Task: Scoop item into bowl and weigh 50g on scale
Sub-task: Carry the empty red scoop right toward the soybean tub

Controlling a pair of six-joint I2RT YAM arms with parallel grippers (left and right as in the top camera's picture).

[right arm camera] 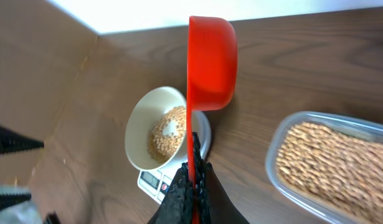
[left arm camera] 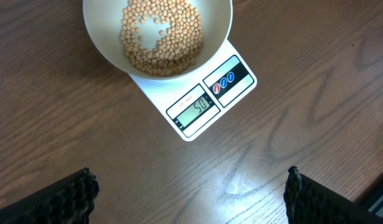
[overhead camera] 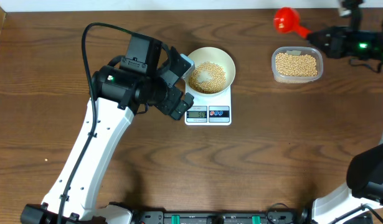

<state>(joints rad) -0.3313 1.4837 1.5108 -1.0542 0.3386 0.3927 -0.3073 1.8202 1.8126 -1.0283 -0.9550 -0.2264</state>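
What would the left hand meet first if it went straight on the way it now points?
Most likely the bowl of beans on the scale: the open left hand points down towards it. Depth is unclear.

L arm (overhead camera: 126, 87) blocks bowl (overhead camera: 210, 53) from left; right side free.

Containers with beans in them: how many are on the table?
2. The white bowl sits on the scale; the clear tub stands apart, near the red scoop.
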